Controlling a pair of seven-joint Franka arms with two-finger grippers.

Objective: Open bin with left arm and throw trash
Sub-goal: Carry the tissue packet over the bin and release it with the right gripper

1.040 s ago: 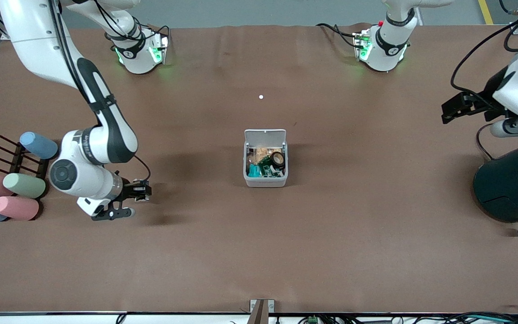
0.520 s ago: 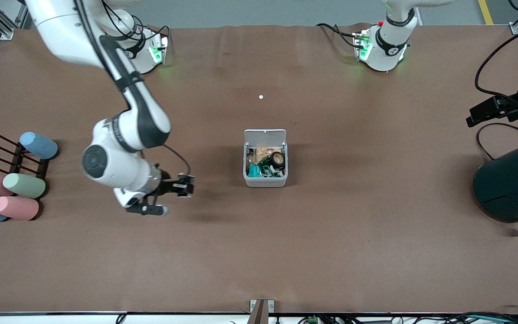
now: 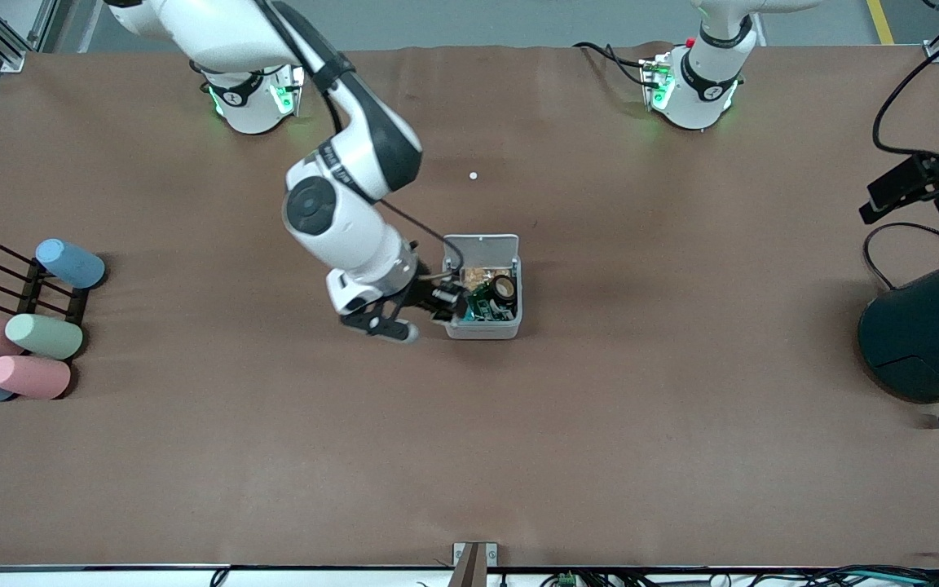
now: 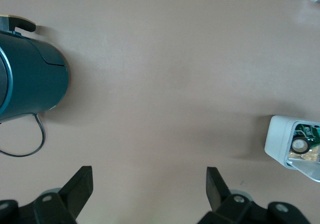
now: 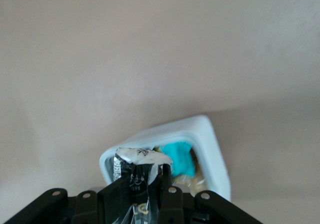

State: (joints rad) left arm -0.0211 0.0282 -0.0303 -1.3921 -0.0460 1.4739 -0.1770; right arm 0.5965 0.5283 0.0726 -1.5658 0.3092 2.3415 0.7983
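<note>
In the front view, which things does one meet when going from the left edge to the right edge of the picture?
pastel cylinders on the dark rack → right gripper, holding a crumpled wrapper at the bin's edge → bin, lid open → left gripper → teal drum.

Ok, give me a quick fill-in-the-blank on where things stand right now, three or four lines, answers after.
1. The lid of the bin is ____.
2. The right gripper is over the bin, shut on a crumpled ____.
3. The left gripper, near the dark teal drum, has its fingers ____.
4. Inside the bin, the black tape roll has a ____ core.

Missing words: open; wrapper; open; tan
</note>
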